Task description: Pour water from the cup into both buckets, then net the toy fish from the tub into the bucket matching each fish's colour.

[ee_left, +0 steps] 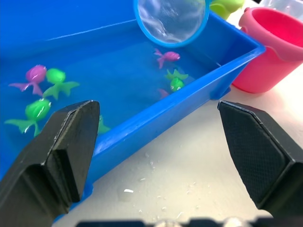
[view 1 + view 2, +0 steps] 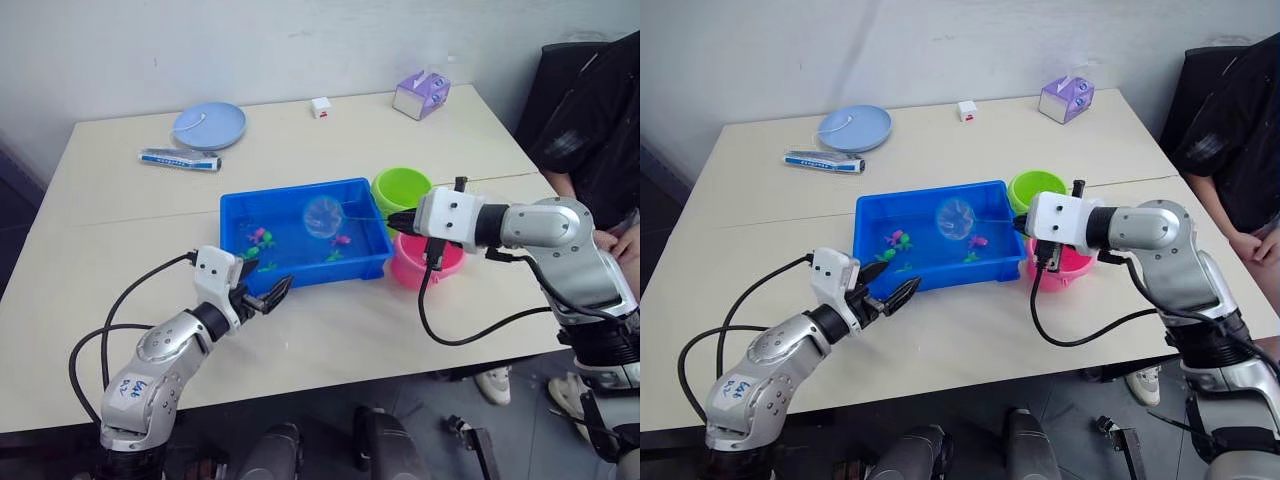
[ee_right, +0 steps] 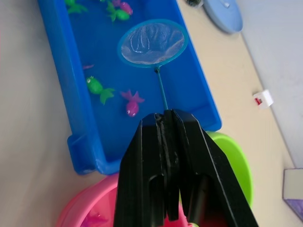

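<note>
Right gripper point(image 3: 163, 118): fingers pressed together on the thin stick of the net, right of centre in the head views, just above the pink bucket.
Net point(image 2: 322, 214): round blue-rimmed hoop held over the middle of the tub; whether it touches the water I cannot tell.
Tub point(image 2: 235, 203): blue tray at the centre of the frame, with water and fish inside.
Fish: a pink one point(image 3: 131, 103) and a green one point(image 3: 98, 87) lie near the tub's right end; a purple-pink one point(image 1: 33, 75) and three green ones point(image 1: 59, 80) sit toward its left end.
Pink bucket point(image 2: 412, 272): just right of the tub's near right corner, touching or nearly touching it; a small pink shape shows inside in the right wrist view.
Green bucket point(image 2: 400, 187): directly behind the pink one, beside the tub's right end.
Left gripper point(image 2: 262, 296): fingers spread wide and holding nothing, lower left of centre, just in front of the tub's near wall above the table point(image 2: 350, 330).
Pale blue plate point(image 2: 208, 124): upper left, well apart from the tub.
</note>
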`<state>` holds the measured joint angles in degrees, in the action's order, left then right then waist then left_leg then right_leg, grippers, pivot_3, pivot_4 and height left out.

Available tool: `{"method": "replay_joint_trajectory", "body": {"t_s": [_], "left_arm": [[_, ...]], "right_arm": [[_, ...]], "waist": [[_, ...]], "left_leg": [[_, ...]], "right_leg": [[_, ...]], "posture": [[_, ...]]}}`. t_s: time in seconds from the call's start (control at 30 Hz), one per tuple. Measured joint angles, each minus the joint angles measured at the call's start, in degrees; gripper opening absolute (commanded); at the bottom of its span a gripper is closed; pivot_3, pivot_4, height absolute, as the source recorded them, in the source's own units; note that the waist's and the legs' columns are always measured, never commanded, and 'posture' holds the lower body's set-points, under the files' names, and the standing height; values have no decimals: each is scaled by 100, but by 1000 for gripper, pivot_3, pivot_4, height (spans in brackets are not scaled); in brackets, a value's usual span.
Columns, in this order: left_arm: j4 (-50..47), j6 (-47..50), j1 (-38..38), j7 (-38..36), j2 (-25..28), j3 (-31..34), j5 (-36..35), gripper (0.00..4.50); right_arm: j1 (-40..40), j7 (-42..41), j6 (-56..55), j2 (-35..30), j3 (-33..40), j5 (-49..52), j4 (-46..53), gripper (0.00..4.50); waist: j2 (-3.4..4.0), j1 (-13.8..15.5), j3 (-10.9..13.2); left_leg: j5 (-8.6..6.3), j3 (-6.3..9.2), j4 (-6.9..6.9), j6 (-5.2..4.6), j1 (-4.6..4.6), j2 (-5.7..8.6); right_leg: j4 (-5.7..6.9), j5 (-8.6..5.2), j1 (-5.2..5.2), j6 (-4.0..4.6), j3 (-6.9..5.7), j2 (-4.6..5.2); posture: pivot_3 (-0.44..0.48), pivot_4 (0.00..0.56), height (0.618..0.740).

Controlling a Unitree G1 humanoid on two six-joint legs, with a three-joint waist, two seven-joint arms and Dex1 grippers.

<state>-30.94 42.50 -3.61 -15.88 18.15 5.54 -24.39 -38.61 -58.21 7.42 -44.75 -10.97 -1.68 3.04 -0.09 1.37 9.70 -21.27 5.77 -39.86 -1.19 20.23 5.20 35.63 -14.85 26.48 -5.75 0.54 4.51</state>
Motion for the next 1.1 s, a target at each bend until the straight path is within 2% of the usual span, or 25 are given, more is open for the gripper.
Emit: {"method": "replay_joint_trajectory", "body": {"t_s": [0.27, 0.57, 0.83, 1.1], "left_arm": [[-1, -6, -61, 44, -147, -165, 1, 4295], [52, -15, -250, -24, -135, -164, 1, 4295], [231, -16, -287, -56, -148, -218, 2, 4295], [250, -32, -332, -76, -172, -288, 2, 4295]], "right_arm": [[-718, 812, -1252, 128, -309, -1066, -1480, 757], [-738, 971, -2263, 0, -525, -1713, -1828, 757], [-743, 652, -2288, -65, -497, -1742, -1740, 757], [-828, 212, -1383, -51, -380, -1449, -1292, 757]], "waist": [[0, 0, 0], [0, -7, 0], [0, -6, 0], [0, -4, 0]], "left_leg": [[0, -2, 3, 1, 1, 0], [0, -4, 3, 1, 0, 0], [0, -3, 3, 1, 1, -1], [0, -2, 3, 1, 1, -1]], "right_leg": [[-2, 0, 2, 0, -3, 0], [-2, 0, 3, 0, -6, -2], [-3, 0, 3, 0, -6, -3], [-3, 0, 3, 0, -3, -1]], "posture": [[0, 150, 740], [0, 150, 740], [0, 150, 740], [0, 150, 740]]}}
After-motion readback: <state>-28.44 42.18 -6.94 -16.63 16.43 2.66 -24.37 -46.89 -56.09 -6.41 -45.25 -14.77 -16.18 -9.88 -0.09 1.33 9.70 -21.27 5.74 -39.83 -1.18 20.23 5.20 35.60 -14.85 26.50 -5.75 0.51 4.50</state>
